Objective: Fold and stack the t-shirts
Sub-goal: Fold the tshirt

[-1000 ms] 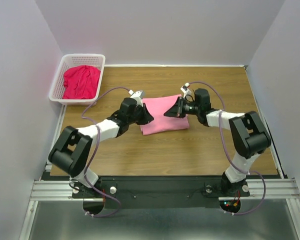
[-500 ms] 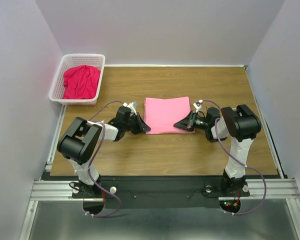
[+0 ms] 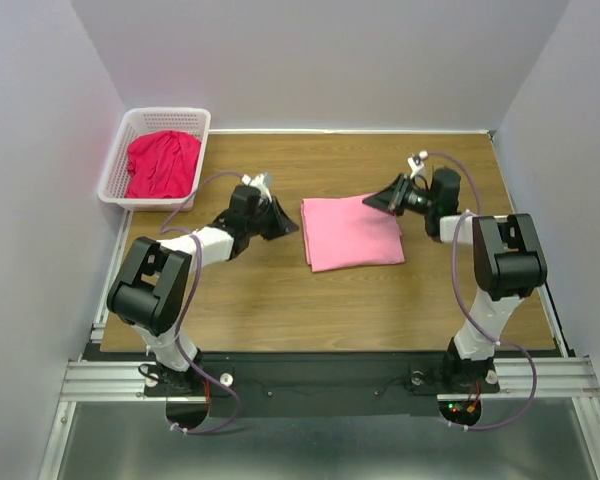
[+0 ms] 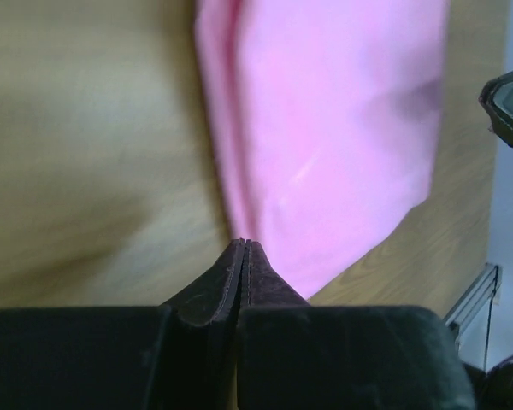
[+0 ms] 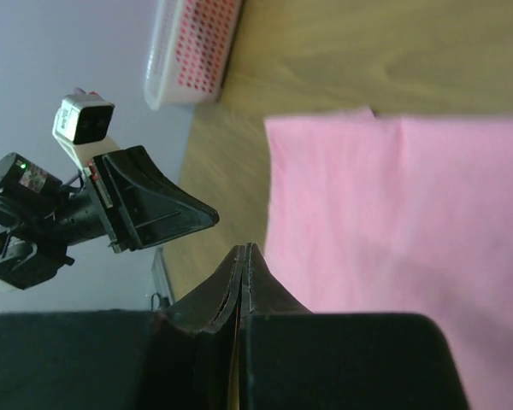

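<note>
The light pink t-shirt lies folded in a flat rectangle on the table's middle. It also shows in the left wrist view and the right wrist view. My left gripper is shut and empty, low beside the shirt's left edge. My right gripper is shut and empty at the shirt's far edge. The crimson t-shirt lies crumpled in the basket.
The white lattice basket stands at the far left corner, half off the wooden table; it also shows in the right wrist view. White walls close in the left, back and right sides.
The pink shirt has shifted a little right and turned slightly. My right gripper moved from its near right corner to its far edge. My left gripper moved away along its left edge.
</note>
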{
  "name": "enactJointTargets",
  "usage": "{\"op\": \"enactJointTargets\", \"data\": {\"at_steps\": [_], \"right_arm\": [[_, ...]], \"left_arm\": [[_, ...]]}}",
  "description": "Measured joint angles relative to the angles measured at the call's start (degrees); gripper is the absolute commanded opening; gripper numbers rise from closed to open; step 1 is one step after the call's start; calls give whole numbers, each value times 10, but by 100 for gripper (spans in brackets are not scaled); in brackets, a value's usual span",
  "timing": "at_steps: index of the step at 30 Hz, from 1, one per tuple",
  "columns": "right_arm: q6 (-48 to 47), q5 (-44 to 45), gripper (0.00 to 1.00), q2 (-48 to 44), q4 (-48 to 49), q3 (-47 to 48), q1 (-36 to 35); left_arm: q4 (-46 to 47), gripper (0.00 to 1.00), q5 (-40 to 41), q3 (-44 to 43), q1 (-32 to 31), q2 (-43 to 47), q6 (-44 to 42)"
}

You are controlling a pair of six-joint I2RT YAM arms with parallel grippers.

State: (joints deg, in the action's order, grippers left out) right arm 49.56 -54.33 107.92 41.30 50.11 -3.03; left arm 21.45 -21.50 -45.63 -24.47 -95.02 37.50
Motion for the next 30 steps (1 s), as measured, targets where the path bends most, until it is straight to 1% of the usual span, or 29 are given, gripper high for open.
{"op": "enactJointTargets", "data": {"at_steps": [2, 5, 9, 12, 15, 19, 23, 30], "right_arm": [[-21, 6, 1, -16, -38, 58, 0], [-35, 15, 1, -11, -61, 120, 1], [-38, 28, 1, 51, -86, 186, 1], [-37, 38, 1, 106, -104, 214, 3], [-35, 45, 1, 153, -122, 230, 9], [-33, 53, 1, 198, -135, 237, 28], [-32, 54, 1, 225, -139, 236, 46], [-33, 52, 1, 229, -119, 221, 57]], "left_arm": [[-7, 11, 5, -52, 0, 0, -13], [-5, 11, 5, -130, 1, -13, -28], [24, 10, -6, -229, 1, -85, -40], [30, 10, -18, -280, 2, -166, -45], [26, 9, -24, -298, 2, -225, -45], [18, 7, -30, -301, 7, -288, -42], [36, 6, -42, -302, 12, -297, -37], [74, 6, -61, -279, 29, -297, -31]]}}
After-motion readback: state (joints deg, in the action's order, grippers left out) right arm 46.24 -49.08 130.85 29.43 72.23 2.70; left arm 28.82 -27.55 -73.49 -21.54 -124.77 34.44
